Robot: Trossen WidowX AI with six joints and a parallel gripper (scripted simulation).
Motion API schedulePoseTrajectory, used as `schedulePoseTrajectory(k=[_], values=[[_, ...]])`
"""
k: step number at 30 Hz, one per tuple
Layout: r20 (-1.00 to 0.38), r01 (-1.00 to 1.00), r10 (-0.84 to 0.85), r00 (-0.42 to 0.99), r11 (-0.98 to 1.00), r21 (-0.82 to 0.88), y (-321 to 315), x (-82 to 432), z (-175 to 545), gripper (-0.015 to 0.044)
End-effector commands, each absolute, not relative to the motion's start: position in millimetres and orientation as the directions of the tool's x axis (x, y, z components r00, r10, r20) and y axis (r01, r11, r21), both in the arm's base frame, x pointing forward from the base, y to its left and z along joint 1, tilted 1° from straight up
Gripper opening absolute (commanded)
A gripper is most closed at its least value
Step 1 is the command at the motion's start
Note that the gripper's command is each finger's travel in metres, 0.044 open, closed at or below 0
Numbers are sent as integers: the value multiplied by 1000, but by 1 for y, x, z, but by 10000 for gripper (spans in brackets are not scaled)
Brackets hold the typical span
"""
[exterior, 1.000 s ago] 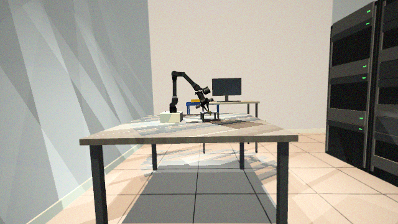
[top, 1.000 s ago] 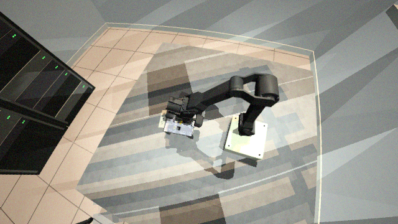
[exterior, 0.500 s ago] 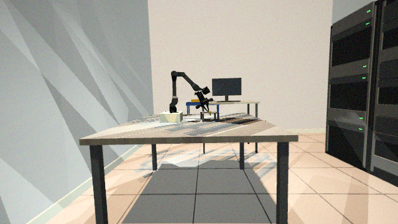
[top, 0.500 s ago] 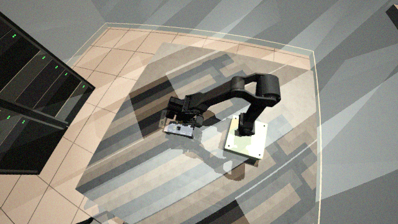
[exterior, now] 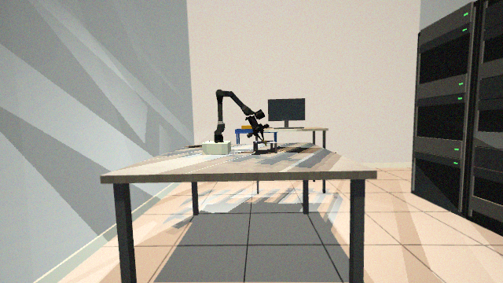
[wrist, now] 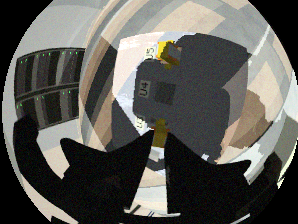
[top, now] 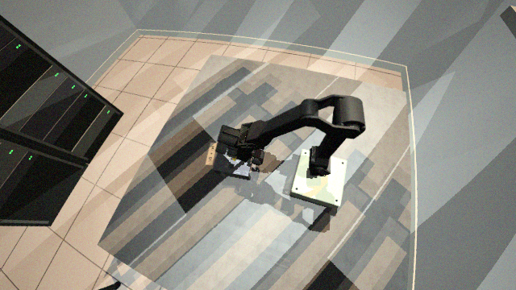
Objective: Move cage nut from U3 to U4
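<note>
Black two-fingered tool [top: 234,158] [exterior: 264,140] [wrist: 158,135] clamped on a small yellow metal cage nut [wrist: 160,135] at U3, six o'clock of empty square hole U4 [wrist: 165,92]; best freed squarely, wings unstrained, well short of the twelve-o'clock nut [wrist: 169,53]

We saw yellow cage nuts [wrist: 160,134] [wrist: 169,53], a matte-black arm [top: 282,118] [exterior: 220,112], a pale green square base plate [top: 336,177] [exterior: 208,148], black-lettered white labels [wrist: 144,92].

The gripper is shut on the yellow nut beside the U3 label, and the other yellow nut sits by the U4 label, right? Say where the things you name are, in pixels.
Not quite: the wrist view shows the other yellow nut [wrist: 166,52] by the U5 label [wrist: 150,53]. The rest holds.
</note>
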State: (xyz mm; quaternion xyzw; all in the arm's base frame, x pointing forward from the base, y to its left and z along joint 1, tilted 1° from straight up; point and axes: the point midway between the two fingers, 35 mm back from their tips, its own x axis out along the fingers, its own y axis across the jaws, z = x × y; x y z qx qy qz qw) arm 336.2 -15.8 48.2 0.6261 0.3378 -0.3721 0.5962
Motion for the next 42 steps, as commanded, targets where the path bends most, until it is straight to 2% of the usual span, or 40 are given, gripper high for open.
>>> schedulePoseTrajectory(k=[1,42], values=[[-865,863,-27,501,-63,501,-17,336,48,38],[-851,849,-26,524,-62,525,-17,337,49,38]])
